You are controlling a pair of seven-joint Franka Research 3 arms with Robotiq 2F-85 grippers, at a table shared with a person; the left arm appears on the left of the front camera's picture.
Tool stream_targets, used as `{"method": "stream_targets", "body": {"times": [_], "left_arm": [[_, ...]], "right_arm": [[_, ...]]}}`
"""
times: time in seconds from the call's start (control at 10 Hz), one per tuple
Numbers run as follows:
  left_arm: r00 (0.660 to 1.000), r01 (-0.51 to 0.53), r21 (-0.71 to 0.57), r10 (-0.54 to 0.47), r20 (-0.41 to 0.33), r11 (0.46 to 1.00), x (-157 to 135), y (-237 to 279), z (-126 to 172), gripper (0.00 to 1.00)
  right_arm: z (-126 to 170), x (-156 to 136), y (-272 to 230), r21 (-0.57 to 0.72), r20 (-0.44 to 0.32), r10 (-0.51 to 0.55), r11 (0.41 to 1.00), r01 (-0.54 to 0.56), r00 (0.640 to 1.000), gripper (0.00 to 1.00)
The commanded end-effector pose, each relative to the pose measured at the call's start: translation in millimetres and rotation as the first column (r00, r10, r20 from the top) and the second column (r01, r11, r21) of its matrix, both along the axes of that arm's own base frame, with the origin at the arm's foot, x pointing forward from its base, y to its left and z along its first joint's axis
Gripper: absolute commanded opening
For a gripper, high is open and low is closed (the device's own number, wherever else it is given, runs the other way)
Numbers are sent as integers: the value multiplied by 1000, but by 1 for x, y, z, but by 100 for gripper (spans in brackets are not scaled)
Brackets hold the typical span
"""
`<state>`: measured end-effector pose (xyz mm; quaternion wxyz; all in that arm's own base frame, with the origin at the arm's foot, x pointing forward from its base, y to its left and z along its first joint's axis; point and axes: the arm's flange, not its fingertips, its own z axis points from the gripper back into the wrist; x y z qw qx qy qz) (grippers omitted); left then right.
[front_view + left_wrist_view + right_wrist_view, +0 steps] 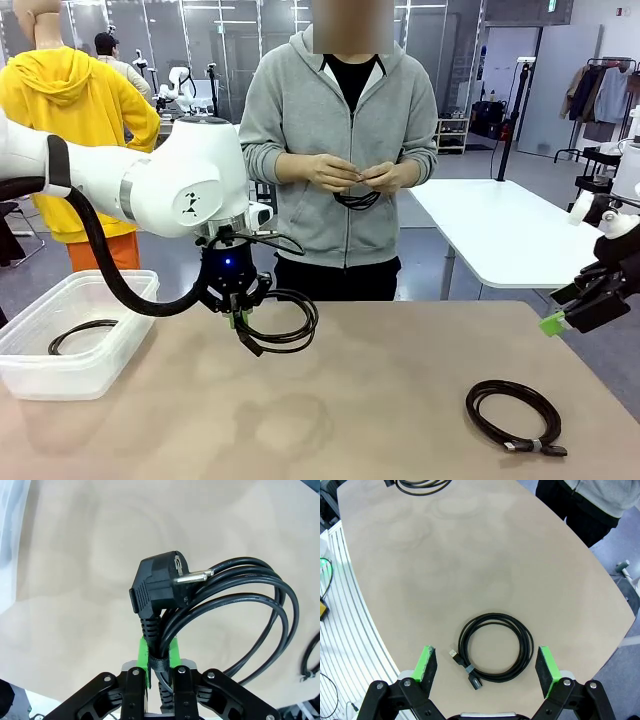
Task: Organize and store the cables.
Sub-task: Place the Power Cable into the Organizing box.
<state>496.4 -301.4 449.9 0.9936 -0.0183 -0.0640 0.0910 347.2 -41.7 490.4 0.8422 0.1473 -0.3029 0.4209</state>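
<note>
At the left of the desk (380, 400), a clear tub (45, 378) holds one coiled cable (80, 335). Right of it, the left arm's fingers (237, 319) are clamped on a coiled plug cable (285, 330) over the desk. Farther right, a tied coil (513, 412) lies on the desk near the right arm's wide-apart fingers (553, 322).

Cable (80, 326) in the bin (60, 378) on the table (380, 400) at left, second cable (472, 408) lying right
</note>
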Motion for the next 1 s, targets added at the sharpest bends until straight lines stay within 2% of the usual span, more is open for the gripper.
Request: {"method": "stream_targets", "body": {"times": [0.0, 0.2, 0.3, 0.4, 0.5, 0.7, 0.9], "left_arm": [[1000, -29, -5, 29, 8, 1000, 4, -5, 3, 0], [1000, -29, -5, 29, 8, 1000, 4, -5, 3, 0], [1000, -16, 0, 16, -8, 1000, 1, -1, -4, 18], [990, 140, 28, -140, -16, 990, 3, 16, 12, 18], [991, 136, -19, -136, 5, 991, 7, 42, 32, 18], [977, 181, -115, -166, 131, 977, 9, 136, 61, 18], [976, 171, -173, -142, 167, 970, 13, 230, 82, 18]], "right_arm": [[1, 2, 0, 7, -3, -9, 1000, 9, 1000, 100], [1, 2, 0, 7, -3, -9, 1000, 9, 1000, 100], [1, 2, 0, 7, -3, -9, 1000, 9, 1000, 100], [1, 2, 0, 7, -3, -9, 1000, 9, 1000, 100], [1, 2, 0, 7, -3, -9, 1000, 9, 1000, 100], [1, 2, 0, 7, -3, -9, 1000, 9, 1000, 100], [1, 2, 0, 7, -3, -9, 1000, 9, 1000, 100]]}}
